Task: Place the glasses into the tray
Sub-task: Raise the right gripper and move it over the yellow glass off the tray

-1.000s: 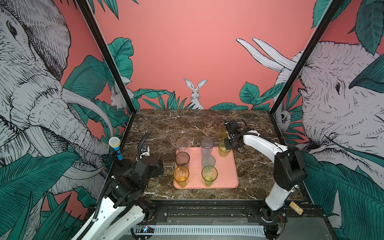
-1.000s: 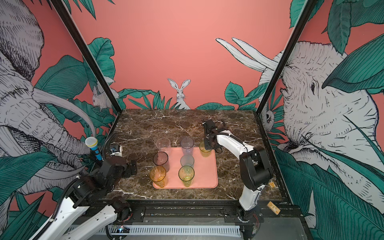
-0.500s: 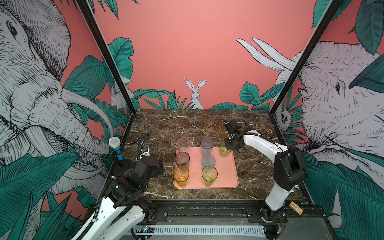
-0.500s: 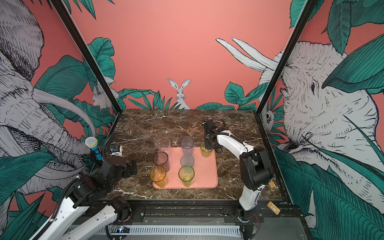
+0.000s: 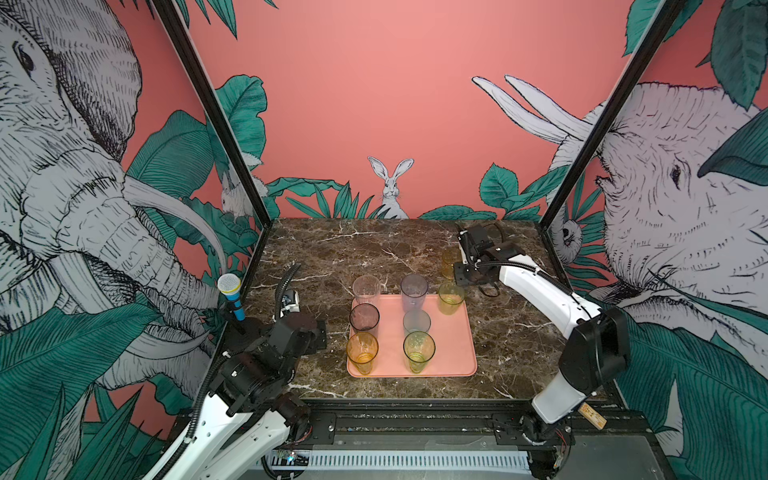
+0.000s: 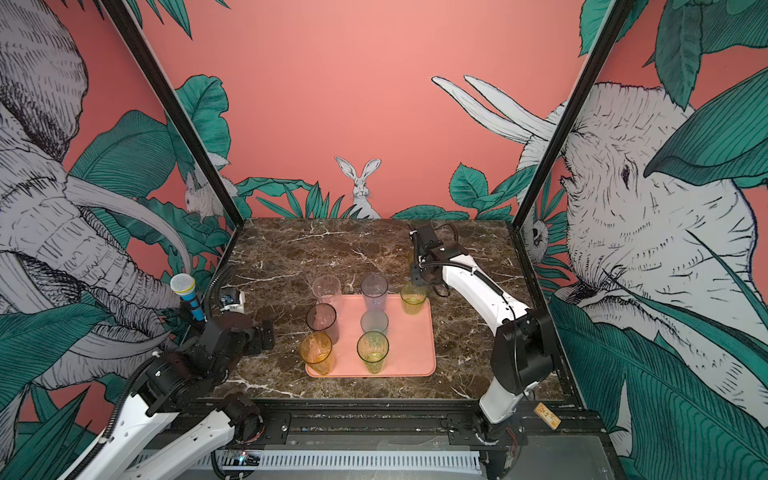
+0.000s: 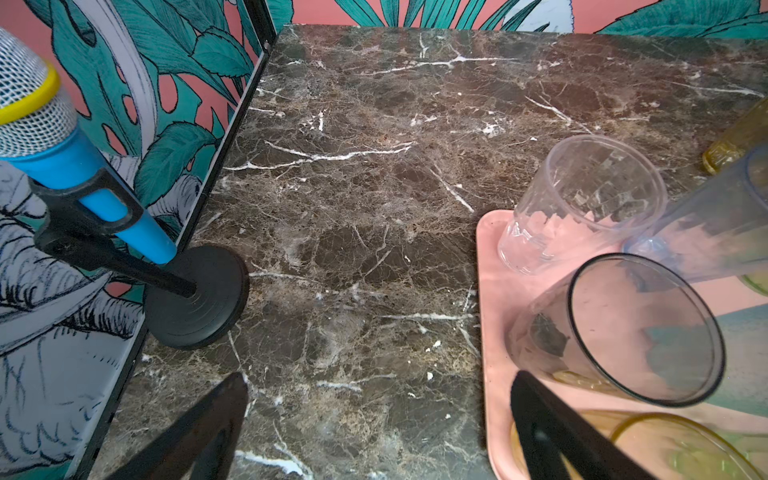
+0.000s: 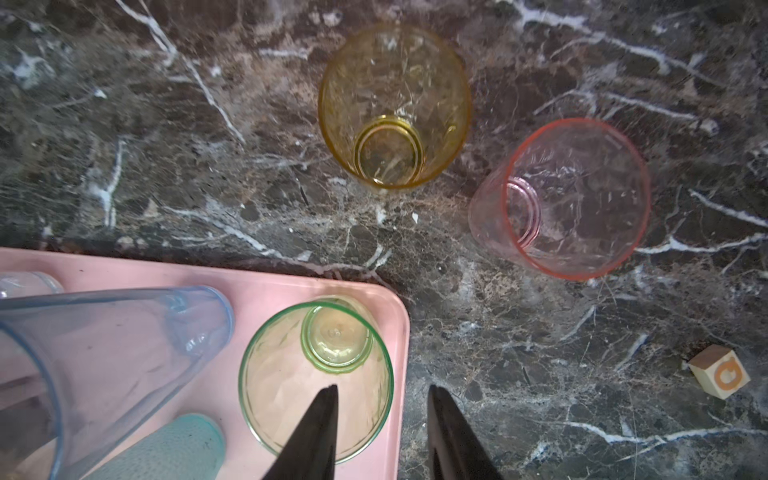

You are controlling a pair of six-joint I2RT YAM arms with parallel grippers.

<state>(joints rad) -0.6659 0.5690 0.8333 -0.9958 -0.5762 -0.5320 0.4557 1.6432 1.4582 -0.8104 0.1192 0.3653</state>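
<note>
Your right gripper point(image 8: 380, 419) stands with its fingers parted, risen clear above the rim of the yellow-green glass point(image 8: 316, 384) at lower centre of the right wrist view, not pinching it. That glass sits in the tray point(image 8: 291, 291) corner. The amber glass point(image 8: 395, 104) and pink glass point(image 8: 561, 197) stand on marble beyond. Your left gripper point(image 7: 374, 432) is spread wide, empty, beside the tray.

Stereo pair overlooks table; wrist cameras look down closely.
</note>
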